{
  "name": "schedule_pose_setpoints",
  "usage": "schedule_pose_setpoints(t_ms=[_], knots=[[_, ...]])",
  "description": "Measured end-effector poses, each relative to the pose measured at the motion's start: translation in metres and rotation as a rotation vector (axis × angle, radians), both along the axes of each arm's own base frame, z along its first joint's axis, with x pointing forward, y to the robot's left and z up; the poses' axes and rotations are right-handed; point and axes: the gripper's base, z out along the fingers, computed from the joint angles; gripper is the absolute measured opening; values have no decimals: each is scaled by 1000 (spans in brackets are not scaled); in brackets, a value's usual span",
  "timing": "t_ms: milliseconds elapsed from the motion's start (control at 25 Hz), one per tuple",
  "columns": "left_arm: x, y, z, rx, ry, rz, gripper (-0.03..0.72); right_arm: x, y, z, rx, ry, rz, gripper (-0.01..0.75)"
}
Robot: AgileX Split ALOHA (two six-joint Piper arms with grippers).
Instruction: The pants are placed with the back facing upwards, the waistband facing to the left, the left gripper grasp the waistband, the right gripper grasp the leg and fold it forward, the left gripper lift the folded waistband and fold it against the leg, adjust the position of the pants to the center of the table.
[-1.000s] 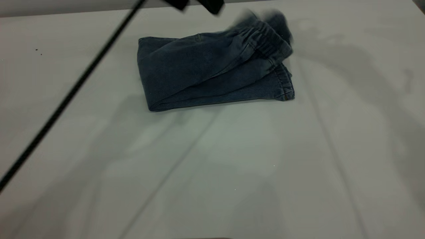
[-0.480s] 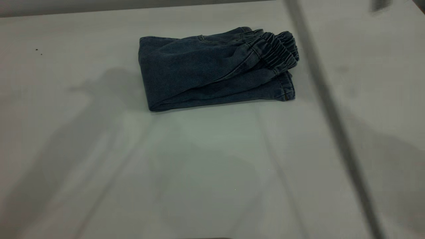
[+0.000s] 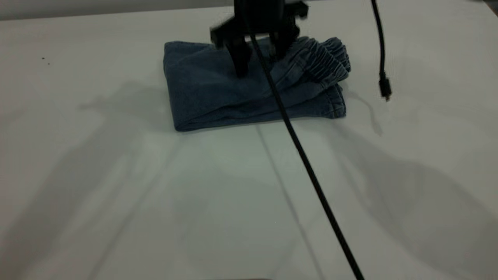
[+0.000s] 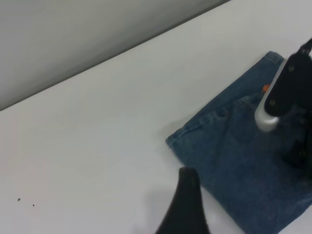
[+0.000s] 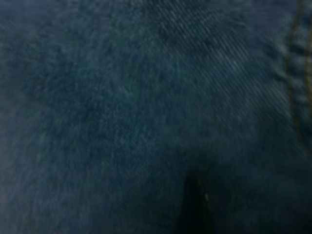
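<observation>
Black right gripper (image 3: 258, 58) with blocky body, tapered black fingers (image 3: 240, 62), thin black cables (image 3: 307, 167), silver-capped link.

- One pair of folded pants (image 3: 233, 93) is seen.
- One table (image 3: 116, 194) is seen.
- Two grippers are counted: the right gripper (image 3: 258, 58) and the left gripper (image 4: 187, 204).
- Two black cables (image 3: 311, 175) are seen.
</observation>
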Motion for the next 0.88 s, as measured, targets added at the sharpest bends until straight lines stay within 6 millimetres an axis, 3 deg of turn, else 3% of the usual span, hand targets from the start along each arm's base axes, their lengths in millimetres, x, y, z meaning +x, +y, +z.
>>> schedule_pose_setpoints(t_ms=[160, 640, 760, 880], knots=[[0, 0, -1, 3, 9, -1, 577, -4, -2, -16, -5, 36, -58, 467], [0, 0, -1, 3, 9, -1, 576, -14, 4, -10, 134, 177, -237, 467], [0, 0, -1, 7, 7, -1, 576, -15, 4, -1, 135, 168, -230, 467], [-1, 2, 1, 23, -1, -1, 576, -16, 4, 29, 138, 122, -185, 467]])
